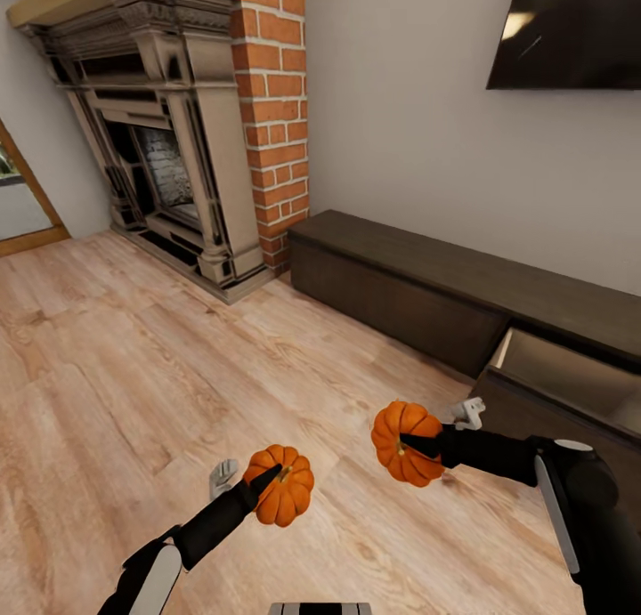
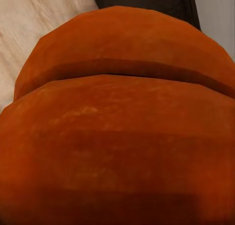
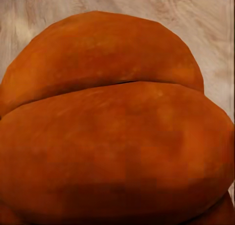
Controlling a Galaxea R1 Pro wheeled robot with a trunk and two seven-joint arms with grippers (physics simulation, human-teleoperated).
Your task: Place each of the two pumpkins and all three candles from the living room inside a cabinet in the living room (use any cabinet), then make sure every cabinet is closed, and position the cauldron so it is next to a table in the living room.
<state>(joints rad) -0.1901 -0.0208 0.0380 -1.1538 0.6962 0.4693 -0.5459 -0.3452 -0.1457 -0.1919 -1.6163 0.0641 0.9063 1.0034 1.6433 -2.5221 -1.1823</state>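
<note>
In the head view, the left gripper (image 1: 258,486) pinches one pumpkin (image 1: 281,485) between its fingers and holds it above the wooden floor (image 1: 133,375), well apart from the cabinet (image 1: 401,286). The right gripper (image 1: 423,441) pinches the second pumpkin (image 1: 405,441), which hangs in the air near the cabinet's open drawer (image 1: 570,379). The drawer is pulled out at the cabinet's end far from the fireplace (image 1: 169,125). The long dark cabinet stands along the wall, just beside the brick column (image 1: 274,108), and a dark screen (image 1: 570,28) hangs on the wall above the cabinet.

In the left wrist view, the orange ribbed pumpkin (image 2: 117,137) is very close, with a piece of the cabinet (image 2: 147,0) behind it.

In the right wrist view, the other pumpkin (image 3: 112,137) is close too, with floor (image 3: 196,19) behind it.
</note>
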